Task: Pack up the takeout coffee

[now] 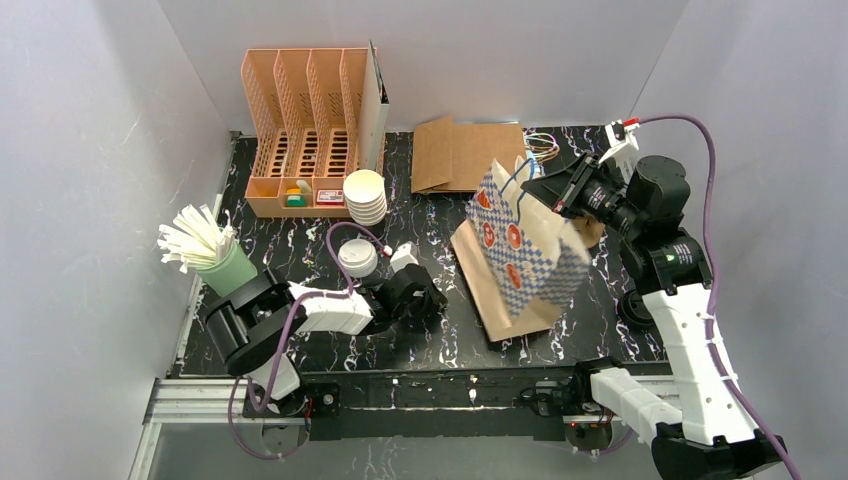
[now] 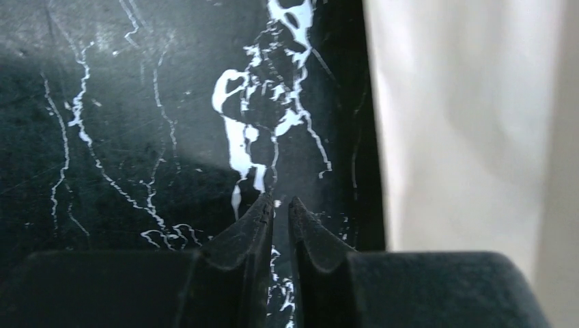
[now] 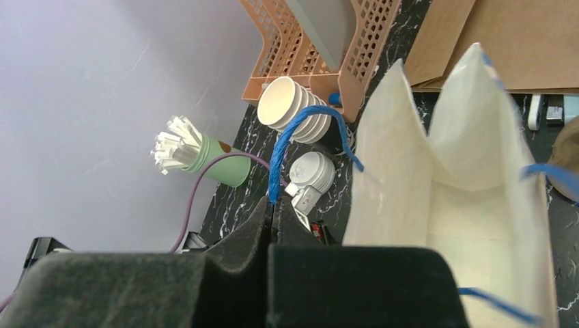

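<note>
Short stack of white lids sits on the desk [image 1: 420, 345], left of centre in the top view, just beside the left arm, nothing gripping it. A white stack [image 1: 365, 197], cups or lids, cannot tell which, sits just above it against the orange rack [image 1: 300, 130]. Green cup of straws [image 1: 225, 265] at far left.

Its own wrist view shows the left end effector [image 2: 276, 205]: narrow slit between the fingers, nothing in it, low over bare desk.

In its wrist view the right end effector [image 3: 274, 208] is pinched on the blue cord handle [image 3: 300, 137] of a paper bag [image 3: 437, 205], mouth open, white inside. The top view adds the blue-white chequered outside with orange dots. The bag hangs tilted, its lower part brown.

Desk is black with white veins. Pale grey walls [image 1: 80, 150] on three sides.
</note>
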Available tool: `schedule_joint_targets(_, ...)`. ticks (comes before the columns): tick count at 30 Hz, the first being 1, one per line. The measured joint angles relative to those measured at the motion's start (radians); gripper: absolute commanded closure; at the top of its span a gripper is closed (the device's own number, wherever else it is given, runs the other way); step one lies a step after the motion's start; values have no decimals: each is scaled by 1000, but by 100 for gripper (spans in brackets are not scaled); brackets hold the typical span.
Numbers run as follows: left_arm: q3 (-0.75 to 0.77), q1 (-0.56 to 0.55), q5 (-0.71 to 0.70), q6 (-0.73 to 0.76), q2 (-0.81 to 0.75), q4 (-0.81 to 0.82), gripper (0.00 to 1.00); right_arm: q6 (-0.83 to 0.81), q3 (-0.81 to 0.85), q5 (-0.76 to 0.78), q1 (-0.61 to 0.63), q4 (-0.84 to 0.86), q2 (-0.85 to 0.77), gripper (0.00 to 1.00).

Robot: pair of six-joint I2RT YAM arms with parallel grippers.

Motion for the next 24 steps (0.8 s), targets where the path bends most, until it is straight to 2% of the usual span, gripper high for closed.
schedule_joint_targets(7, 1, 0, -4, 71, 4, -37, 76, -24, 15, -89, 0, 32, 5, 98)
schedule_joint_targets(10, 3, 1, -13, 107, -49, -92, 68, -38, 15, -105, 0, 33, 10, 84)
schedule_joint_targets(13, 14, 2, -21, 151, -142, -145, 54, -50, 15, -120, 0, 32, 26, 54)
schedule_joint_targets(14, 18, 2, -23, 164, -175, -158, 51, -54, 15, -124, 0, 32, 30, 48)
schedule_joint_targets(18, 32, 3, -27, 192, -307, -202, 38, -74, 15, -146, 0, 29, 45, 35)
schedule_joint_targets(20, 46, 3, -32, 201, -357, -237, 23, -87, 26, -143, 0, 13, 45, 33)
schedule_joint_targets(21, 56, 3, -36, 207, -377, -258, 11, -97, 38, -140, 0, 0, 45, 31)
schedule_joint_targets(22, 66, 3, -43, 207, -392, -282, 3, -106, 52, -135, 0, -11, 45, 29)
schedule_joint_targets(24, 87, 3, -64, 212, -417, -334, 2, -127, 86, -127, 0, -30, 47, 27)
